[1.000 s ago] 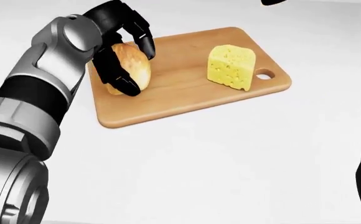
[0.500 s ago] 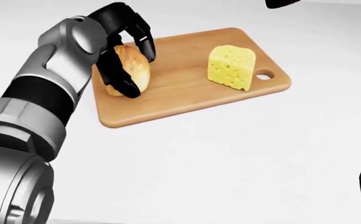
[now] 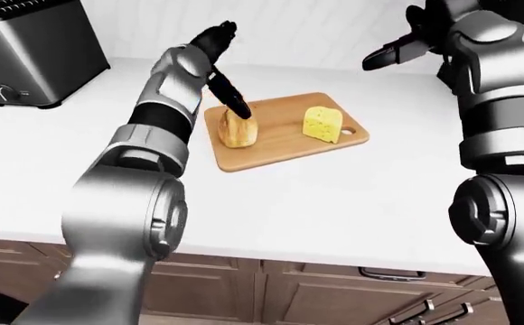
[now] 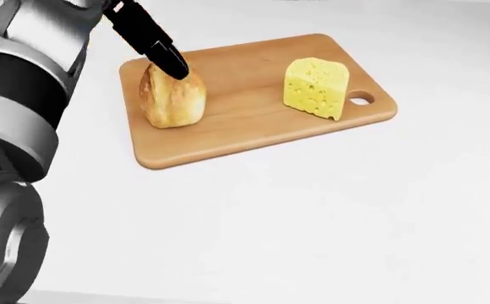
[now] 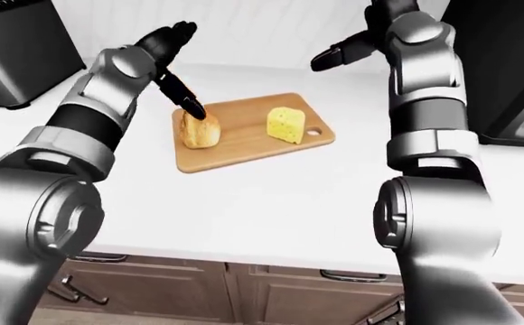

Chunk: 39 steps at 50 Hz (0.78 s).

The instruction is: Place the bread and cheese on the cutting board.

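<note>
1. One white counter (image 4: 312,228) fills the head view and carries everything else; in the left-eye view a run of brown cabinets (image 3: 316,291) shows below its edge
2. One black toaster (image 3: 27,54) stands at the top left of the left-eye view, well apart from the board
3. One wooden cutting board (image 4: 245,120) lies on the counter, its handle hole toward the right of the head view
4. One bread (image 4: 173,98) loaf sits on the left part of the board, and one cheese (image 4: 315,87) wedge stands on the right part, just beside the hole; the two are apart from each other, both fully on the wood
5. Two hands show. The left hand (image 5: 167,57) is raised over the upper left corner of the board with its fingers spread wide, gripping nothing; one black finger (image 4: 156,47) points down, and its tip overlaps the top of the bread in the head view, though whether it touches I cannot tell
6. The right hand (image 3: 407,44) hangs high above the counter, beyond the board's far right, its fingers stretched out straight and empty
7. Against half a second ago: the left hand's fingers then curled round the bread; now they have let go and the hand has lifted up and to the left, while the bread, cheese and board lie where they were
</note>
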Tool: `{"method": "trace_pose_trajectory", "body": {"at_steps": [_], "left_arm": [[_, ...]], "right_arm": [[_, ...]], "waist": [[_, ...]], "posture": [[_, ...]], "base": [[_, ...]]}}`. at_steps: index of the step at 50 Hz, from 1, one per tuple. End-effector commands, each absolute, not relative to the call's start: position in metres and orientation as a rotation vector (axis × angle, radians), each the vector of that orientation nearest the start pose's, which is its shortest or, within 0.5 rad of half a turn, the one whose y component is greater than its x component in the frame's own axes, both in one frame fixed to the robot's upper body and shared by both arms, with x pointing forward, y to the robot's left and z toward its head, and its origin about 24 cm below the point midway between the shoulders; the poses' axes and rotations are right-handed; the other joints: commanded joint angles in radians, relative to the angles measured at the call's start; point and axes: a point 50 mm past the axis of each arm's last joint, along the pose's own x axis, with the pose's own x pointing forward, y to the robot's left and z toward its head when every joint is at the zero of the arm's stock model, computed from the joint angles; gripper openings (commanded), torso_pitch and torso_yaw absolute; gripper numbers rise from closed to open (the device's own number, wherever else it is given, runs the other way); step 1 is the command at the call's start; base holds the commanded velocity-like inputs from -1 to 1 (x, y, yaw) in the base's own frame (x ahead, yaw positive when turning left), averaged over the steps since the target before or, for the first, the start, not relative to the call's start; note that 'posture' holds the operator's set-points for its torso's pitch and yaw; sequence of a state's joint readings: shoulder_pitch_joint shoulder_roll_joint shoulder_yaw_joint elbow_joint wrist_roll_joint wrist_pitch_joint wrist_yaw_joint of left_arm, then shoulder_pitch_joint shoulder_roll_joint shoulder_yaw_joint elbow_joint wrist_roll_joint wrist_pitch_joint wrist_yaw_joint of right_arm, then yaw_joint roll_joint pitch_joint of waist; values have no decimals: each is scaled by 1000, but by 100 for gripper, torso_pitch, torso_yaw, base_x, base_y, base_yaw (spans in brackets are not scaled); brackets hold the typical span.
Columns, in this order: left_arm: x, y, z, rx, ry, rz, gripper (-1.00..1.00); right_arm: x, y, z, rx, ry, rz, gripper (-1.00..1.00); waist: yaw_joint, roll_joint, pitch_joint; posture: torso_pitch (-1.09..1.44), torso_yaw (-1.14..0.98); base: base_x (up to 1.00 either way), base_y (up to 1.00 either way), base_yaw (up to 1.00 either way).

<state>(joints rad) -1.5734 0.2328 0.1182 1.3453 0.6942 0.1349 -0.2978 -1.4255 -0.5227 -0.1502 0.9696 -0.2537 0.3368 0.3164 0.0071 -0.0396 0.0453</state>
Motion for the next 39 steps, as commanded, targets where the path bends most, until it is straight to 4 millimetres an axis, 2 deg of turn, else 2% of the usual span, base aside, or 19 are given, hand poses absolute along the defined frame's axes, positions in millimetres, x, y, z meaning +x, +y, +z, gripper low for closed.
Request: {"method": "trace_pose_trajectory", "body": {"at_steps": [1, 4, 5, 6, 13, 23, 31, 39], "left_arm": [[427, 114, 329, 749, -177, -136, 100], [425, 118, 338, 694, -255, -96, 100], [409, 148, 381, 569, -409, -29, 100], [404, 158, 385, 552, -425, -9, 100], [386, 186, 388, 511, -442, 38, 100], [359, 216, 384, 516, -440, 82, 100], [345, 240, 397, 535, -426, 125, 100], [329, 255, 407, 557, -427, 153, 100]], "right_arm": [[403, -231, 345, -423, -188, -64, 100], [400, -235, 343, -379, -233, -89, 100], [388, -233, 361, -224, -346, -129, 100], [383, -230, 363, -226, -350, -118, 100], [376, -235, 372, -204, -365, -137, 100], [365, -255, 378, -177, -398, -181, 100], [351, -267, 406, -181, -431, -200, 100], [345, -272, 414, -188, -446, -209, 100]], "waist": [[-1, 1, -34], [0, 0, -32], [0, -1, -33], [4, 3, -32], [-3, 23, -20], [-3, 25, -20], [-3, 29, -16], [-5, 31, -9]], "posture": [[0, 0], [0, 0], [0, 0], [0, 0], [0, 0], [0, 0], [0, 0], [0, 0]], "base": [[0, 0, 0], [0, 0, 0], [0, 0, 0], [0, 0, 0], [0, 0, 0], [0, 0, 0], [0, 0, 0], [0, 0, 0]]}}
